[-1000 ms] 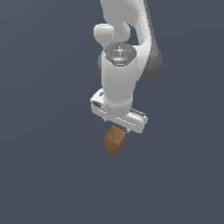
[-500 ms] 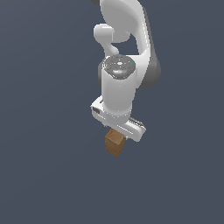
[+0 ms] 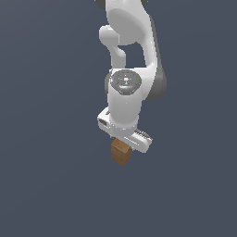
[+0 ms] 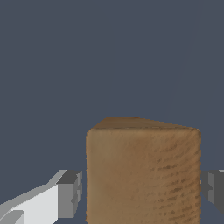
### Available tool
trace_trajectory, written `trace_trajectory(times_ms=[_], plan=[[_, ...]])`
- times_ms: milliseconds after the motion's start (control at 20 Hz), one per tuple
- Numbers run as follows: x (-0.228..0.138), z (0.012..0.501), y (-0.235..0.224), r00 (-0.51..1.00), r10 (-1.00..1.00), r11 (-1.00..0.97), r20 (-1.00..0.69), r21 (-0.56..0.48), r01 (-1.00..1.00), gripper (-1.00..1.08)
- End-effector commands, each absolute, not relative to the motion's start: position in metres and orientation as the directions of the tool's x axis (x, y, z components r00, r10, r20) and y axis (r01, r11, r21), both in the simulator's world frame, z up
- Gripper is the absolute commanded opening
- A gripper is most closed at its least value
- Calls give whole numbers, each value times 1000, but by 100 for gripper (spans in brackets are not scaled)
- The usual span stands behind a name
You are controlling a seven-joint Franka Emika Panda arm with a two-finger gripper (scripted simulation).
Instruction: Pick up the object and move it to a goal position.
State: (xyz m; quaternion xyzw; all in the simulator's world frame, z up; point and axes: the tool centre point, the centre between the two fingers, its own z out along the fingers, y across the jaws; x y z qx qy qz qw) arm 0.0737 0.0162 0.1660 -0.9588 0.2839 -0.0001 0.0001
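1. I have the white two-fingered gripper (image 3: pixel 124 147) open around the small brown wood-grained rectangular block (image 3: pixel 120 152); a grey pad (image 4: pixel 70 193) sits just beside one block face.
2. The block stands unheld under the white arm (image 3: pixel 126 99), surrounded by plain dark grey.
3. I see no goal marker; I should finish lowering and close the fingers before carrying.

No readable text, labels, brands or numbers anywhere: none on the white arm (image 3: pixel 124 104), none on the brown block (image 3: pixel 121 151) under the gripper (image 3: pixel 124 144)
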Motion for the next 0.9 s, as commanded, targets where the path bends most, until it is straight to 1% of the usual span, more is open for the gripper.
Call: trace_trajectory(times_ms=[0, 200, 400, 450, 850], plan=[[73, 153, 16, 838, -546, -838, 0, 0, -546, 100], [74, 143, 16, 838, -546, -838, 0, 0, -546, 100], [75, 143, 16, 838, -546, -838, 0, 0, -546, 100], [75, 143, 16, 838, -546, -838, 0, 0, -546, -100], [75, 143, 16, 838, -546, -838, 0, 0, -546, -100]])
